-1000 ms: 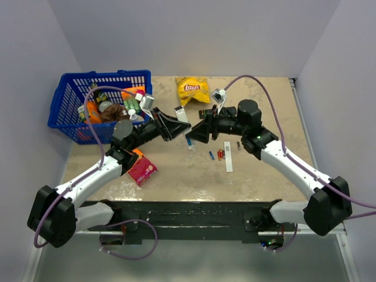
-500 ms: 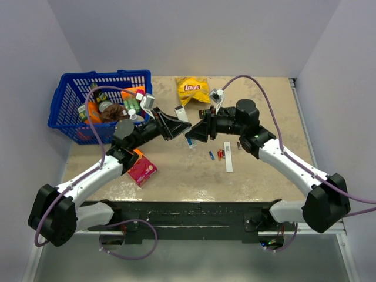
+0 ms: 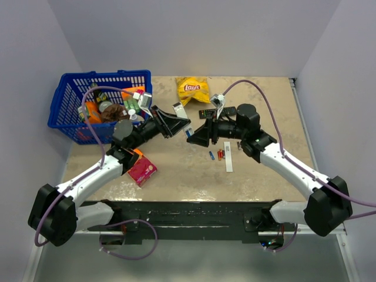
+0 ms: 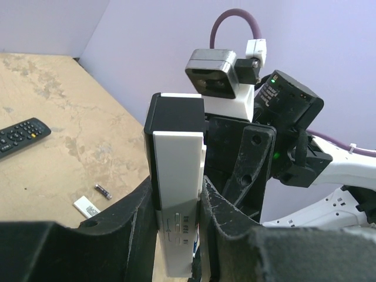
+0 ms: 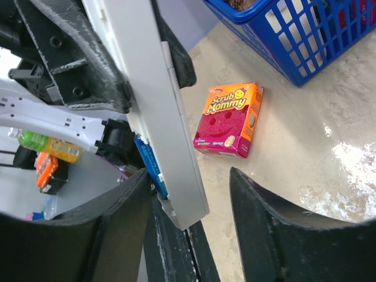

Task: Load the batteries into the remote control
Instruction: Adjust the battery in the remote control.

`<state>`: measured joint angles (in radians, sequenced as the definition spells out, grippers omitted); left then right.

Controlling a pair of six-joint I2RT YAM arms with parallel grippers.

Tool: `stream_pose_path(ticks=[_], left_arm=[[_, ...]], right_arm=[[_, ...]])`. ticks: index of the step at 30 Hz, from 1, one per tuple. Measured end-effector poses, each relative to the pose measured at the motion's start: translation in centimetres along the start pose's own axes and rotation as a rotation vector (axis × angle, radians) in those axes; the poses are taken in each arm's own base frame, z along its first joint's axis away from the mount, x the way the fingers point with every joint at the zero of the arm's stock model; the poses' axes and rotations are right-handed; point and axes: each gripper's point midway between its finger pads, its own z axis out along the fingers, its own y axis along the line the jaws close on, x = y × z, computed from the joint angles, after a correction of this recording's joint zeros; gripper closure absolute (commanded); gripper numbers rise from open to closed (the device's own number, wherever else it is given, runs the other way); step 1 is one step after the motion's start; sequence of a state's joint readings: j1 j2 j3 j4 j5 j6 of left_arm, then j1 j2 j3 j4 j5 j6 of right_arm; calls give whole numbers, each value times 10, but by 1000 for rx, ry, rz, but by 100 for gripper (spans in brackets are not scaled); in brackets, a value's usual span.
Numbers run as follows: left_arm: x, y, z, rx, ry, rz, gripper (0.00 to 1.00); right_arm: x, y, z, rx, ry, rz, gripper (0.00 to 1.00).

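My left gripper (image 3: 181, 124) is shut on the slim white remote control (image 4: 176, 194) and holds it off the table, dark end (image 4: 176, 114) up. My right gripper (image 5: 191, 220) is open, and its two fingers stand either side of the remote's (image 5: 150, 106) free end. A blue battery (image 5: 150, 164) lies along the remote's open back. In the top view the two grippers meet over mid-table, the right gripper (image 3: 195, 136) facing the left. A blue battery (image 3: 211, 155) and red batteries (image 3: 220, 154) lie on the table beside the white back strip (image 3: 228, 157).
A blue basket (image 3: 64, 100) full of goods stands at the back left. A Scrub Mommy box (image 3: 142, 169) lies under the left arm. A Lay's bag (image 3: 192, 88) and a black remote (image 3: 211, 111) lie at the back. A small dark piece (image 4: 103, 191) lies on the table.
The left gripper has stayed in place with the remote in it. The right gripper has stayed at the remote's end, its wrist shifting slightly right and lower.
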<state>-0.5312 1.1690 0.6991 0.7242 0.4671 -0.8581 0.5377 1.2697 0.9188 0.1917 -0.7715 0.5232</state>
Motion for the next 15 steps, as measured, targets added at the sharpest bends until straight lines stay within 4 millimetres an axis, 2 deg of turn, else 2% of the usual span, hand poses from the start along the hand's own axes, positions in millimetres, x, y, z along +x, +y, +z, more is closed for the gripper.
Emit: stream_pose_path(ticks=[5,8,15], left_arm=[[-2,-2,0,10,-9,11,100],[-1,1,0,-3,-5,17,100],[-5,12,-8,-92,-16,71,100]], right_arm=[[-1,-3,-3,41,10,10,20],[-12,2,-8,70,-12,-6,13],[-39,23,-32,131,-95,-76,8]])
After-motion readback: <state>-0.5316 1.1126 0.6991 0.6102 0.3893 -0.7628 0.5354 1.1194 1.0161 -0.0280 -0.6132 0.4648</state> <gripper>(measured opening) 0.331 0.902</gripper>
